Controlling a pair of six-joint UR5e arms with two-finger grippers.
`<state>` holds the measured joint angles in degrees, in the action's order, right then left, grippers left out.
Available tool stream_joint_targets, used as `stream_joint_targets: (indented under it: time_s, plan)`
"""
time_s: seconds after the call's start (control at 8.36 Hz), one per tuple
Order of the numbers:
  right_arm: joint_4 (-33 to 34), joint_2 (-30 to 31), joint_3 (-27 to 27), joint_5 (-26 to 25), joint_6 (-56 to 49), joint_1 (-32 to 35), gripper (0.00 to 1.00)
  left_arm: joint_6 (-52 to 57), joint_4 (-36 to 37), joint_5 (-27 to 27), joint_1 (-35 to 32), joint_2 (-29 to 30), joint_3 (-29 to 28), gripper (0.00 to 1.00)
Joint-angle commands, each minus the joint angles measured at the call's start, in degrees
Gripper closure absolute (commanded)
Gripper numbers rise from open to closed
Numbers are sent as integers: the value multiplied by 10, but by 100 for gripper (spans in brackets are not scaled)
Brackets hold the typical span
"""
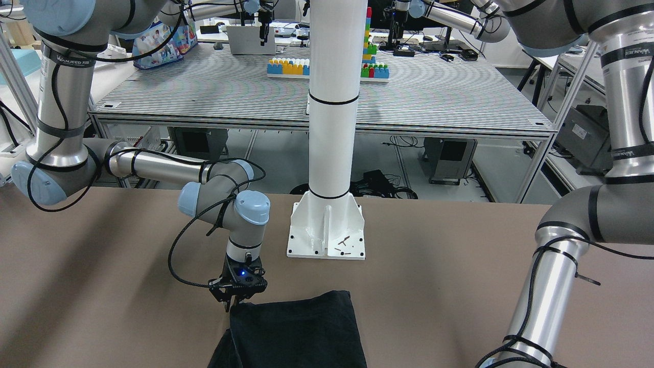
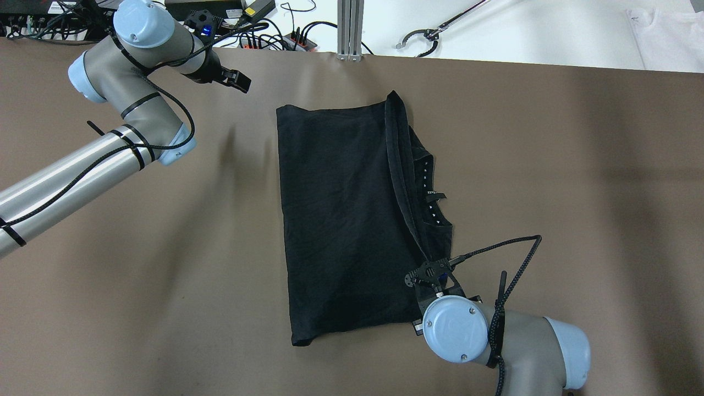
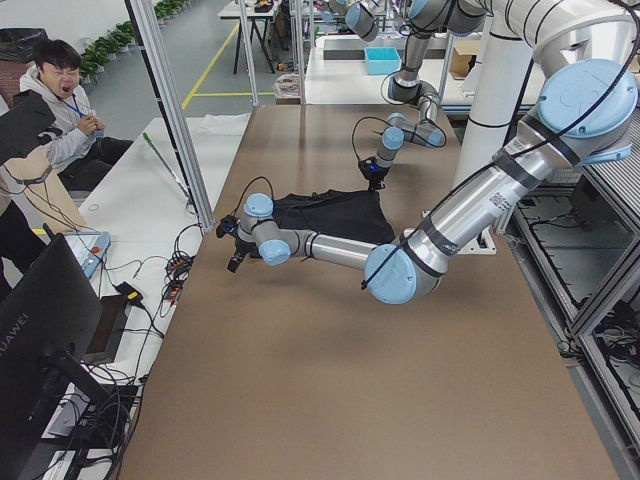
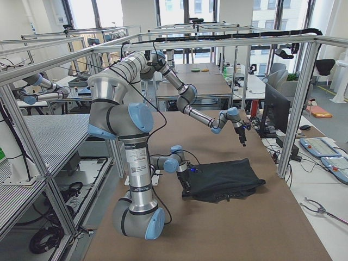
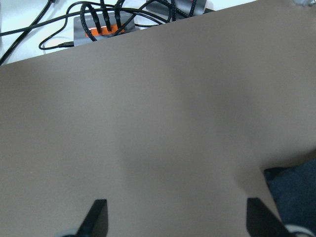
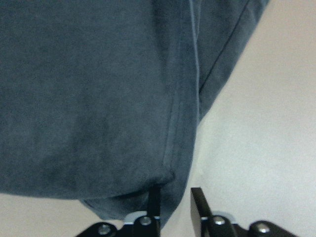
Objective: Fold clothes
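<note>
The clothes are one black garment (image 2: pixel 341 220), lying folded lengthwise in the middle of the brown table, with a doubled hem and collar part along its right side (image 2: pixel 418 181). My right gripper (image 2: pixel 428 275) is at the garment's near right corner. In the right wrist view its fingers (image 6: pixel 198 205) stand close together with the hem (image 6: pixel 170 148) between them, opening. In the front-facing view it (image 1: pixel 236 302) is letting go of that corner on the table. My left gripper (image 2: pixel 242 85) is open and empty above bare table at the far left, and a garment corner (image 5: pixel 296 192) shows at its view's lower right.
The white pillar's base plate (image 1: pixel 327 230) stands at the robot's side of the table. A power strip and cables (image 2: pixel 264 38) lie past the far edge. A white cloth (image 2: pixel 665 27) lies on the far right. Operators (image 3: pixel 60 110) sit beyond the table's far side.
</note>
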<state>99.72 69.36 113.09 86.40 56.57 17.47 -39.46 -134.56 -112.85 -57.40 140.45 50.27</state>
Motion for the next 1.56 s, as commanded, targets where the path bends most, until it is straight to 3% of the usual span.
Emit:
stream_joint_targets:
  time_s: [0.0, 0.24, 0.48, 0.72, 0.96, 1.2, 1.44]
  plan:
    - [0, -31, -5, -1, 56, -7, 6, 0, 0, 0, 0, 1, 0, 0]
    - [0, -66, -33, 3, 25, 45, 6, 0, 0, 0, 0, 1, 0, 0]
    - [0, -160, -150, 4, -17, 96, 6, 0, 0, 0, 0, 1, -1, 0]
    - [0, -216, -231, 7, -45, 136, 6, 0, 0, 0, 0, 1, 0, 0]
    - [-10, -251, -299, 12, -56, 159, 6, 0, 0, 0, 0, 1, -1, 0]
    - [-86, -251, -361, 11, -84, 158, 6, 0, 0, 0, 0, 1, -1, 0]
    - [-100, -253, -369, 12, -82, 157, 6, 0, 0, 0, 0, 1, -1, 0]
